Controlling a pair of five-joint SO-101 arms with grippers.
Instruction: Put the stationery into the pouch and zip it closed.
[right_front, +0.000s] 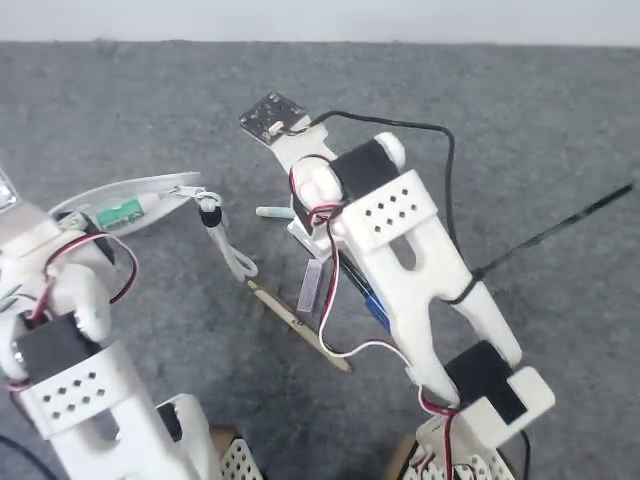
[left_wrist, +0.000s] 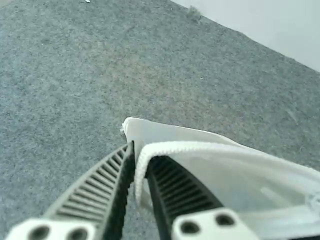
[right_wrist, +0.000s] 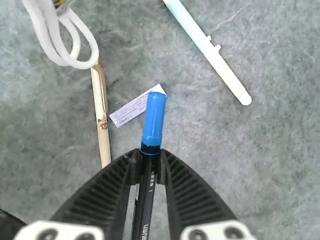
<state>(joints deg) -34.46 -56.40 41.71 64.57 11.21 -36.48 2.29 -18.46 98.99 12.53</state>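
My left gripper (left_wrist: 134, 167) is shut on the zipper rim of the white translucent pouch (left_wrist: 235, 175), which it holds off the grey carpet; the pouch (right_front: 135, 200) has something green inside and its mouth gapes. My right gripper (right_wrist: 149, 156) is shut on a black pen with a blue cap (right_wrist: 153, 119), held roughly level over the carpet. Under it lie a cream pen (right_wrist: 103, 137), a small paper label (right_wrist: 131, 109) and a pale white pen (right_wrist: 207, 45). In the high view the blue pen (right_front: 372, 300) shows beneath the right arm.
The pouch's white strap (right_front: 235, 255) trails onto the carpet and loops (right_wrist: 67, 42) by the cream pen (right_front: 300, 325). A thin black rod (right_front: 560, 230) runs off to the right. A black cable (right_front: 440, 150) arcs over the right arm.
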